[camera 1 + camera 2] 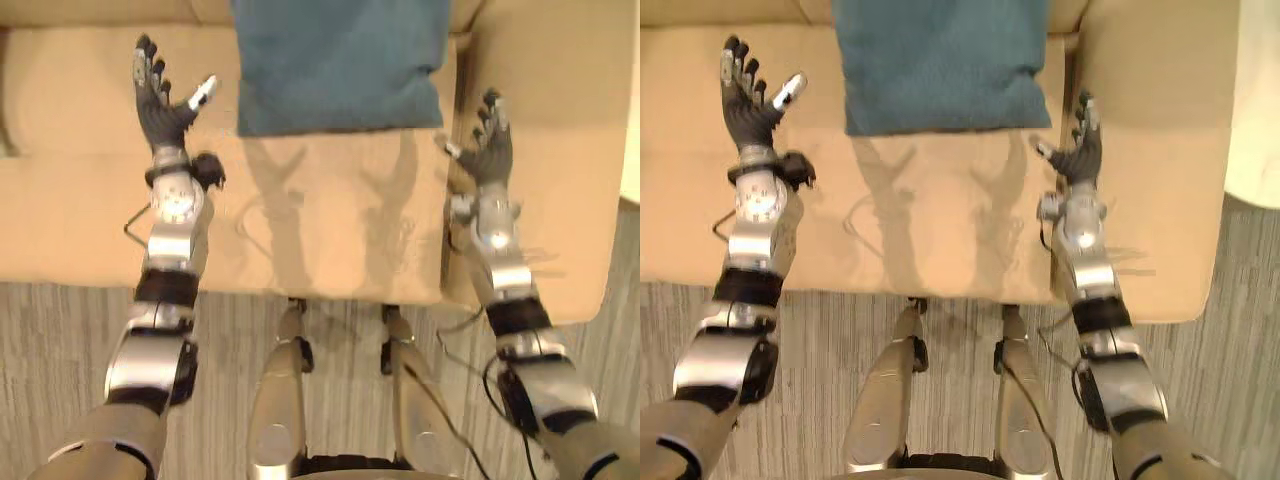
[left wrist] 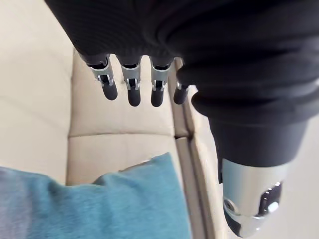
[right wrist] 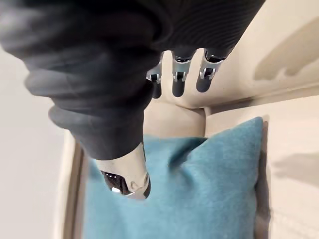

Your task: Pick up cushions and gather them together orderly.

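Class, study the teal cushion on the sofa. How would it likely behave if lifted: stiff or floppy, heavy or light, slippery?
Probably soft and floppy: the cushion looks plump with pointed corners, so it may sag if held by one corner. Likely light for its size, being stuffed cloth. Its surface looks fuzzy, so slipping seems unlikely.

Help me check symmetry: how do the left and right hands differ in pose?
The left hand reaches further up the sofa, beside the teal cushion's side; the right hand sits lower, by its front corner. The left hand stands farther from it than the right hand. Both are open and empty.
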### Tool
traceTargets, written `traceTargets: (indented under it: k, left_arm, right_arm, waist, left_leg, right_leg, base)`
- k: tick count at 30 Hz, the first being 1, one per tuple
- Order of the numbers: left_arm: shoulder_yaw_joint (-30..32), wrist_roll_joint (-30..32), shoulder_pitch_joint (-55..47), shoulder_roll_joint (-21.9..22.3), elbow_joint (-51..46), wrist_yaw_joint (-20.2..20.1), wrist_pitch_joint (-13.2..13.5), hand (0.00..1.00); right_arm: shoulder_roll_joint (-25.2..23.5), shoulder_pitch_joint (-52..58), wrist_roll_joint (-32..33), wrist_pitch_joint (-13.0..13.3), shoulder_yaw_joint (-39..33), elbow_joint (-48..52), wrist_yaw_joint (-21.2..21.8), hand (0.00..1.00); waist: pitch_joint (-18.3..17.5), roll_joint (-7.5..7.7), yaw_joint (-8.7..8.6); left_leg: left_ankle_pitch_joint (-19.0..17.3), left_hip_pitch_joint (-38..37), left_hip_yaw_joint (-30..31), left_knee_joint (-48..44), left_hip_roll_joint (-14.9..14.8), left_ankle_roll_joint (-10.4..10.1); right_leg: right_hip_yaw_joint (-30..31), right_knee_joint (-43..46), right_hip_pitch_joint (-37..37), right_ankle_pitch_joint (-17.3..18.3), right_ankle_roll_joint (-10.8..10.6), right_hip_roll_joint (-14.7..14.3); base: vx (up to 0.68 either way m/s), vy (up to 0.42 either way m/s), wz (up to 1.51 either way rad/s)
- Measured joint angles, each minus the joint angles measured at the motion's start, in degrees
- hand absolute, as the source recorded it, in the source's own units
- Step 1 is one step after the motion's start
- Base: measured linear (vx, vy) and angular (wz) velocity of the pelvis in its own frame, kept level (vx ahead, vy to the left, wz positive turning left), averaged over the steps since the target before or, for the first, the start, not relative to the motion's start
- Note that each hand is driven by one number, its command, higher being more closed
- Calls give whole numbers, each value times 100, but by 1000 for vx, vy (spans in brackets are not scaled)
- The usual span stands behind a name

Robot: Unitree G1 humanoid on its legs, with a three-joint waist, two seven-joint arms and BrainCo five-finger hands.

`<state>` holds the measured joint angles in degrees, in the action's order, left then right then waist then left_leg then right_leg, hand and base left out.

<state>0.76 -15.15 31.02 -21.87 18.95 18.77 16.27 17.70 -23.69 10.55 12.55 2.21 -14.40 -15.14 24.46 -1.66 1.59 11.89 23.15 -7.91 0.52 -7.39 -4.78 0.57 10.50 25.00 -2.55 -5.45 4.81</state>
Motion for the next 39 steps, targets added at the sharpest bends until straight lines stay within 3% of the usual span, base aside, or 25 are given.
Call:
traceTargets:
  k: [3, 6, 12, 17, 20, 21, 22, 23, 24, 25, 27, 28, 29, 32, 33, 34, 35, 37, 39]
  left_arm:
    - [-41, 12, -2127, 572, -375, -518, 42, 0]
    - [-61, 352, -3474, 939, -99, -1120, -52, 0]
    - [65, 1030, -4329, 980, 1512, -1887, -350, 0]
    - [242, 1501, -4756, 980, 2404, -2076, -474, 0]
    - [238, 1601, -4729, 899, 2413, -2113, -473, 0]
    - [228, 1599, -4643, 876, 2307, -2108, -472, 0]
    - [214, 1593, -4535, 912, 2136, -2106, -472, 0]
    - [233, 1582, -4415, 989, 1966, -2081, -435, 0]
    - [211, 1578, -4344, 954, 1953, -2069, -442, 0]
    - [211, 1573, -4369, 956, 1873, -2040, -468, 0]
    - [216, 1572, -4445, 982, 1707, -1989, -475, 0]
    - [216, 1568, -4473, 995, 1580, -1989, -477, 0]
    - [219, 1559, -4468, 1005, 1557, -1984, -479, 0]
    - [152, 1515, -4470, 1376, 1377, -1983, -475, 0]
    - [130, 1468, -4430, 1515, 1428, -1976, -522, 0]
    - [104, 1447, -4431, 1561, 1434, -1975, -533, 0]
    - [107, 1400, -4453, 1614, 1417, -1968, -532, 0]
    - [121, 1354, -4457, 1597, 1417, -1965, -563, 0]
    - [135, 1352, -4448, 1594, 1419, -1971, -572, 0]
  right_arm:
    - [-244, 1709, -250, 62, -11, 57, 565, 0]
    - [-454, 2894, -739, 45, -227, -447, 1067, 0]
    - [-500, 3627, -1313, -62, -470, -1904, 1559, 0]
    - [-495, 3787, -1596, -70, -569, -2732, 1682, 0]
    - [-502, 3738, -1735, -138, -541, -2799, 1666, 0]
    - [-488, 3726, -1734, -159, -512, -2722, 1660, 0]
    - [-407, 3695, -1724, -154, -462, -2648, 1655, 0]
    - [-387, 3504, -1718, -201, -432, -2699, 1657, 0]
    - [-417, 3535, -1715, -201, -424, -2692, 1655, 0]
    - [-484, 3673, -1715, -193, -365, -2690, 1657, 0]
    - [-503, 3684, -1715, -185, -224, -2676, 1659, 0]
    - [-494, 3670, -1714, -184, -220, -2580, 1653, 0]
    - [-469, 3640, -1707, -180, -233, -2548, 1646, 0]
    - [-346, 3373, -1561, -177, -345, -2455, 1588, 0]
    - [-285, 3208, -1513, -199, -350, -2491, 1525, 0]
    - [-270, 3197, -1498, -216, -355, -2503, 1510, 0]
    - [-272, 3198, -1476, -233, -413, -2534, 1507, 0]
    - [-356, 3246, -1453, -270, -580, -2577, 1439, 0]
    - [-357, 3247, -1454, -275, -593, -2591, 1424, 0]
  waist:
    - [-657, 3, -27]
    - [-1140, 50, -81]
    - [-1616, 116, -182]
    - [-1948, 233, -220]
    - [-1922, 365, -179]
    - [-1912, 408, -163]
    - [-1885, 328, -81]
    - [-1699, 213, -86]
    - [-1664, 233, -83]
    - [-1668, 271, -69]
    - [-1716, 416, -54]
    - [-1757, 522, 7]
    - [-1763, 508, 39]
    - [-1738, 268, 271]
    - [-1597, -16, 195]
    - [-1572, -41, 68]
    - [-1545, -16, 72]
    - [-1544, 124, 46]
    - [-1544, 121, 42]
  left_leg:
    - [-420, -435, 2, -217, 50, -40]
    - [-587, -801, 17, -250, 45, -41]
    - [-653, -1668, -46, 16, 49, -42]
    - [-685, -2109, -358, 317, 55, -63]
    - [-734, -1700, -600, -112, 33, 9]
    - [-820, -1400, -655, -460, 22, 142]
    - [-933, -1050, -661, -776, -84, 335]
    - [-984, -938, -681, -934, -303, 301]
    - [-993, -954, -635, -1010, -292, 316]
    - [-1006, -965, -563, -1135, -244, 348]
    - [-958, -863, -450, -1347, -198, 289]
    - [-875, -642, -417, -1531, -178, 252]
    - [-815, -546, -394, -1560, -189, 253]
    - [-454, -249, -403, -1017, -378, 84]
    - [-507, -206, -247, -797, -494, -8]
    - [-638, -235, -212, -637, -512, -267]
    - [-618, -264, -271, -891, -477, -237]
    - [-1006, -336, -442, -2356, -266, 274]
    - [-1559, -469, -471, -2835, -270, 279]
  right_leg:
    - [-2, 14, -527, 276, 15, 43]
    - [-38, -89, -946, 424, 20, 42]
    - [-15, -431, -1756, 438, 15, 38]
    - [251, -572, -1961, 394, -14, 17]
    - [427, -552, -1641, 122, -118, 32]
    - [445, -537, -1464, -37, -259, 73]
    - [409, -646, -1294, -323, -454, 27]
    - [135, 777, -925, 350, -176, 7]
    - [-18, 1948, -813, 827, -100, 83]
    - [-30, 3130, -904, 1196, -243, 189]
    - [3, 3711, -1256, 1417, -495, 237]
    - [45, 3447, -1553, 1731, -542, 203]
    - [23, 3216, -1624, 1924, -521, 161]
    - [-257, 1900, -1795, 2463, 193, -119]
    - [-401, 1782, -1778, 2333, 326, -321]
    - [-505, 1654, -1762, 2179, 417, -291]
    - [-597, 1555, -1730, 2063, 533, -235]
    - [-647, 1474, -1596, 1871, 602, -3]
    - [-600, 1308, -1535, 1689, 557, 12]
  base:
    - [145, -60, 4]
    - [152, -28, 1]
    - [92, -2, -6]
    - [16, 11, -26]
    - [-80, 22, -37]
    - [-119, 37, -34]
    - [-152, 18, -41]
    - [-198, 25, -22]
    - [-193, -9, 9]
    - [-157, -12, 27]
    - [-208, -111, 30]
    - [-302, -174, 21]
    - [-292, -159, 9]
    - [-393, -144, -15]
    - [-435, -134, 17]
    - [-418, -58, 44]
    - [-359, -21, 44]
    - [-337, -48, 27]
    - [-209, 26, -1]
